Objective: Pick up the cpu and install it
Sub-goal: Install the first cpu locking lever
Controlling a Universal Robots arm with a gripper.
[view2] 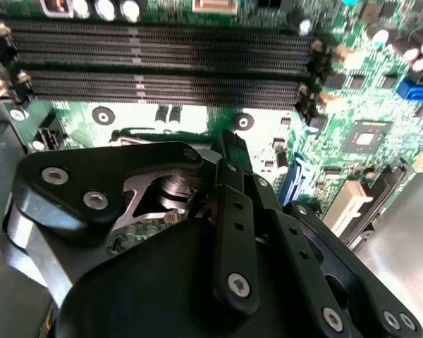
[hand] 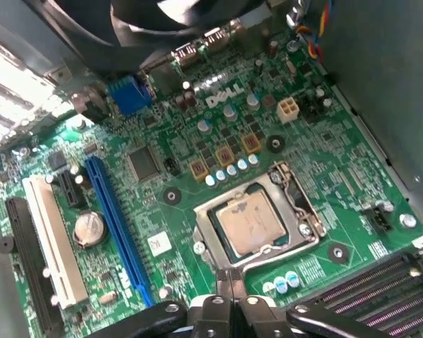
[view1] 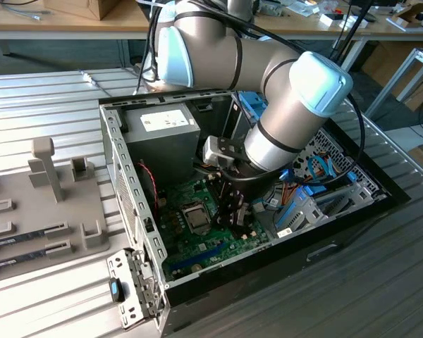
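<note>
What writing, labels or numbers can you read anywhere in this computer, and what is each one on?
White logo on the motherboard: a maker's mark, left unquoted.
White sticker on the motherboard: too small to read.
Label on the power supply: too small to read.
Top of the cpu: no legible print.

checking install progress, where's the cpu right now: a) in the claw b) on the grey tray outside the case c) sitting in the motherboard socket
c: in the first wrist view the cpu lies inside the socket frame on the motherboard.
</note>
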